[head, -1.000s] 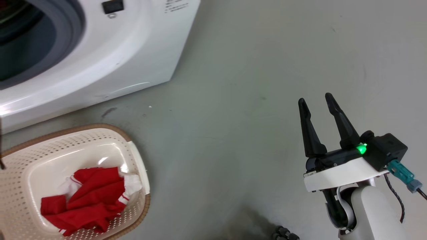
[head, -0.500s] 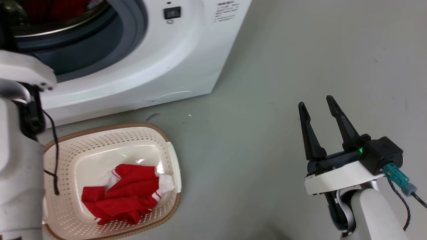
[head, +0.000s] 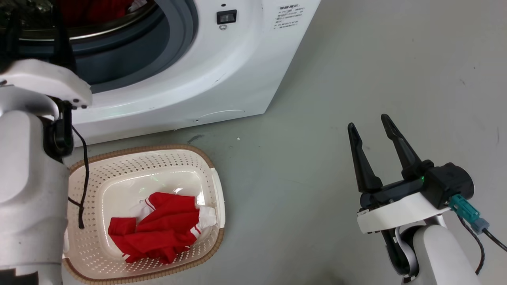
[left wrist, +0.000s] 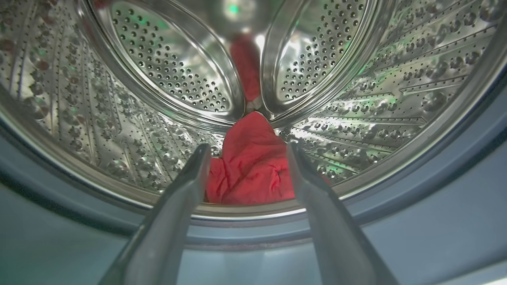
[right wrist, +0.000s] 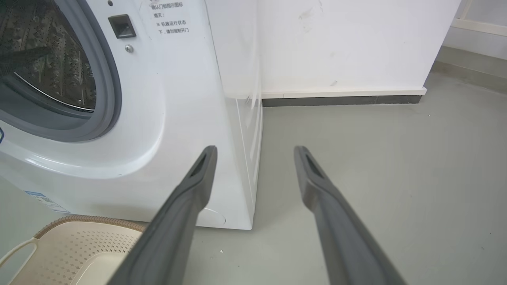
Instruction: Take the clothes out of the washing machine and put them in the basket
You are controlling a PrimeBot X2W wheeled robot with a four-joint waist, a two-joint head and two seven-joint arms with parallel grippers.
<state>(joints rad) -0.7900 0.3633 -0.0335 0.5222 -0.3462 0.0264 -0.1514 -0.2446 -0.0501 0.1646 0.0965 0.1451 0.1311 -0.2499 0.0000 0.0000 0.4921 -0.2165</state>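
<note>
The white washing machine [head: 206, 79] stands at the upper left, its grey-rimmed porthole [head: 174, 35] open. In the left wrist view my left gripper [left wrist: 247, 147] is open at the drum's mouth, its fingers either side of a red garment [left wrist: 249, 170] lying on the steel drum's [left wrist: 166, 71] bottom, not touching it. My pale left forearm [head: 27, 190] rises at the left edge. The cream basket [head: 210, 190] sits on the floor before the machine, holding a crumpled red garment with white trim [head: 162, 231]. My right gripper [head: 367, 122] hangs open and empty over bare floor at the right.
A black cable [head: 84, 178] dangles from my left arm over the basket's left side. The machine's right side [right wrist: 245, 150] meets a white wall with dark skirting [right wrist: 340, 101]. Grey floor [head: 336, 59] stretches to the right of the machine.
The head camera has swung left, bringing the porthole and basket further into the picture. My left arm has come into view, reaching into the porthole. The right gripper stays open.
</note>
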